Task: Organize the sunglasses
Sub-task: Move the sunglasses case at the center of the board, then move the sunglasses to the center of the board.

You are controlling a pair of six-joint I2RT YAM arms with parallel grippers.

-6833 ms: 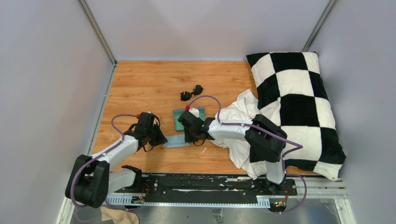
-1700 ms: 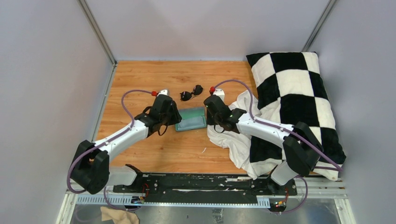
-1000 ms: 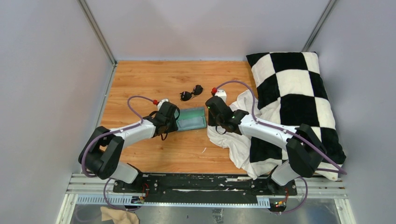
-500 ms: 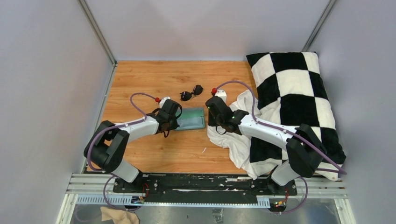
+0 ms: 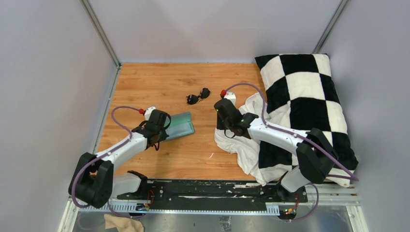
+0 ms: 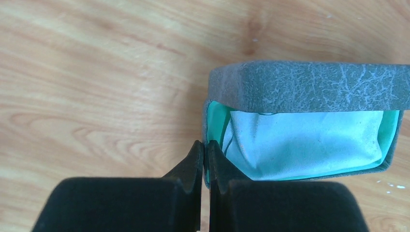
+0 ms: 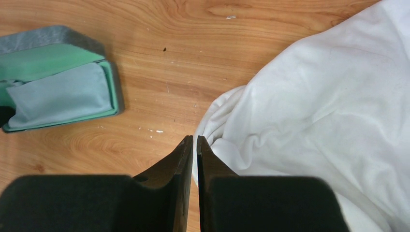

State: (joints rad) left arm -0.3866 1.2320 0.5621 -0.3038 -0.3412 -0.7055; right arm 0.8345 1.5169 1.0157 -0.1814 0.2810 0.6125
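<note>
The black sunglasses (image 5: 198, 96) lie folded on the wooden table, apart from both grippers. Left of centre sits the grey-blue case (image 5: 181, 126), its lid (image 6: 309, 87) partly raised over a teal inside that holds a pale cloth (image 6: 309, 140). My left gripper (image 5: 166, 131) is shut on the case's left wall (image 6: 205, 146). My right gripper (image 5: 221, 124) is shut with nothing visibly between its fingers. It hovers at the edge of a white cloth (image 7: 329, 106), and the case (image 7: 58, 92) lies to its left. The sunglasses do not appear in either wrist view.
A crumpled white cloth (image 5: 246, 118) spreads from the table's middle toward the right. A large black-and-white checkered pillow (image 5: 309, 106) fills the right side. Grey walls close in the left, back and right.
My left gripper closed on the case's left wall and dragged the case left. The right arm rose and moved right; the sunglasses stayed put.
</note>
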